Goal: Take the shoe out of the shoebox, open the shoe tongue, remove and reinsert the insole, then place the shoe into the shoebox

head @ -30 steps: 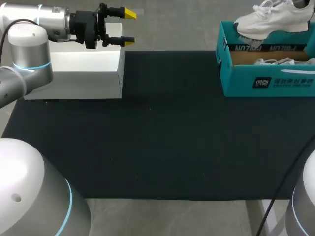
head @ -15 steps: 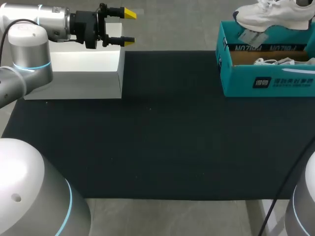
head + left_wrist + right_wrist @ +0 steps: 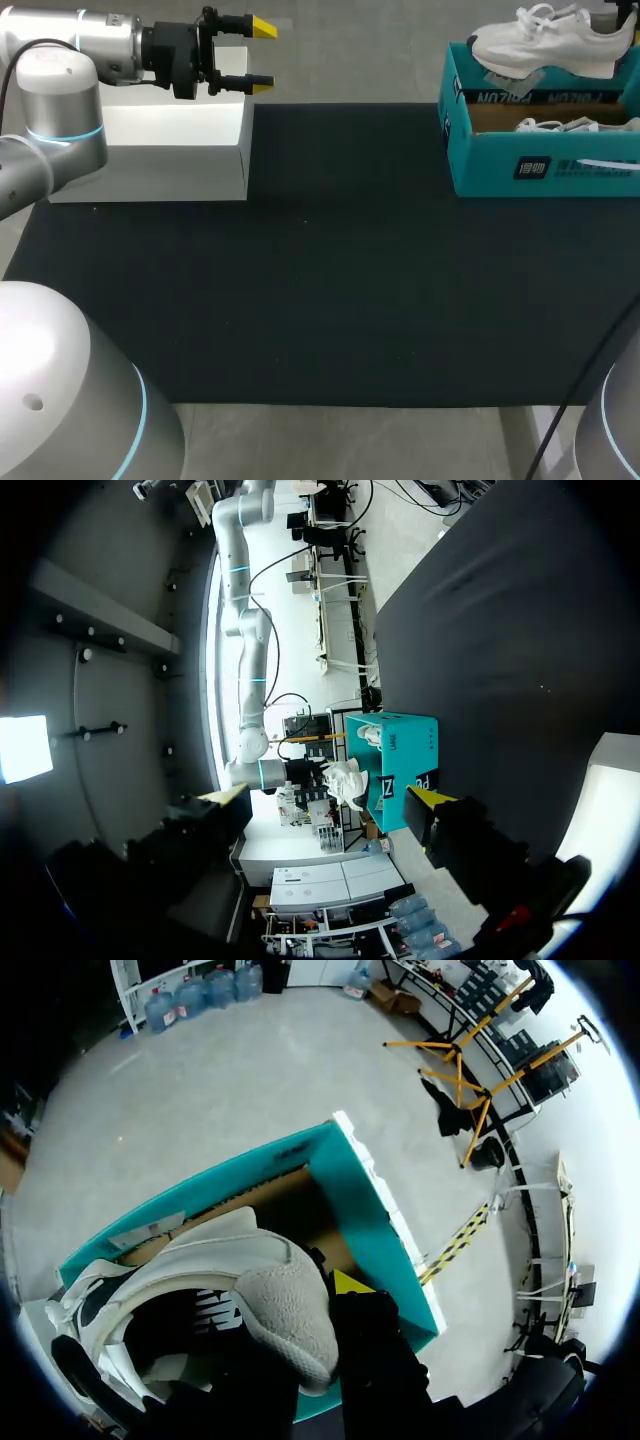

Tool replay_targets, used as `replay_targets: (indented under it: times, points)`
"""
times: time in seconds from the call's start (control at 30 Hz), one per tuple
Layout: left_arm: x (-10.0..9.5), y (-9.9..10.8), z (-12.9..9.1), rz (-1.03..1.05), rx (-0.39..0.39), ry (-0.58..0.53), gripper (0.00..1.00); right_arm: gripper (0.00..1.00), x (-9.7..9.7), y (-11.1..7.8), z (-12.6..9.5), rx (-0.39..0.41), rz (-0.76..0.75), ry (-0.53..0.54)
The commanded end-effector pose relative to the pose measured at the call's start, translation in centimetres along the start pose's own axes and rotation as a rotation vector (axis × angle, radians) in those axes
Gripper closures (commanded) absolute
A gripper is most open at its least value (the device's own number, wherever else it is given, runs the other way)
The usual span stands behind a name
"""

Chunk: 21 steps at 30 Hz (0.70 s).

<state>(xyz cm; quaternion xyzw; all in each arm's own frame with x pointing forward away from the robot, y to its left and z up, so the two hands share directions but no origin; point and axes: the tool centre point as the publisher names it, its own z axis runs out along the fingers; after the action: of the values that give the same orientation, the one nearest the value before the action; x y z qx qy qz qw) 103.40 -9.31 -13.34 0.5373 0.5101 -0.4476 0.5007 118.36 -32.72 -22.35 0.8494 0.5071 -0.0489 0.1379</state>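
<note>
A white shoe (image 3: 545, 45) hangs just above the open teal shoebox (image 3: 540, 165) at the table's far right. In the right wrist view my right gripper (image 3: 310, 1295) is shut on the heel collar of the shoe (image 3: 230, 1280), one finger inside it, with the shoebox (image 3: 365, 1210) below. A second white shoe (image 3: 560, 125) lies inside the box. My left gripper (image 3: 250, 55) stands open and empty at the far left, over a white block (image 3: 150, 150). In the left wrist view the left gripper (image 3: 328, 796) faces the distant shoebox (image 3: 400, 770) and the shoe (image 3: 345, 778).
A black mat (image 3: 350, 280) covers the table between the white block and the shoebox, with nothing lying on it. A paper tag (image 3: 505, 77) dangles under the lifted shoe.
The shoe, held by my right gripper, has come down slightly and drifted left over the box. My left arm has not moved.
</note>
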Motion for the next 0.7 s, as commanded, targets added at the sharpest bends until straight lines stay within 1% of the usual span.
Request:
replay_targets:
  times: [0.03,0.13,0.23,0.47,0.7]
  points:
    - [0.0,-0.1,0.0,0.001,-0.002,0.002,0.0,1.0,-0.7,-1.9,1.0,-0.054,0.001,0.012]
    - [0.0,-0.1,0.0,0.001,-0.002,0.002,0.0,1.0,-0.9,-2.2,2.0,-0.035,-0.001,-0.005]
    - [0.0,-0.1,0.0,0.001,-0.002,0.002,0.0,1.0,-0.8,-2.1,3.0,-0.025,0.0,-0.013]
    - [0.0,-0.1,0.0,0.001,-0.002,0.002,0.0,1.0,-0.6,-0.9,5.0,-0.021,0.012,-0.026]
    - [0.0,-0.1,0.0,0.001,-0.002,0.002,0.0,1.0,-0.8,-0.1,7.4,-0.012,0.022,-0.08]
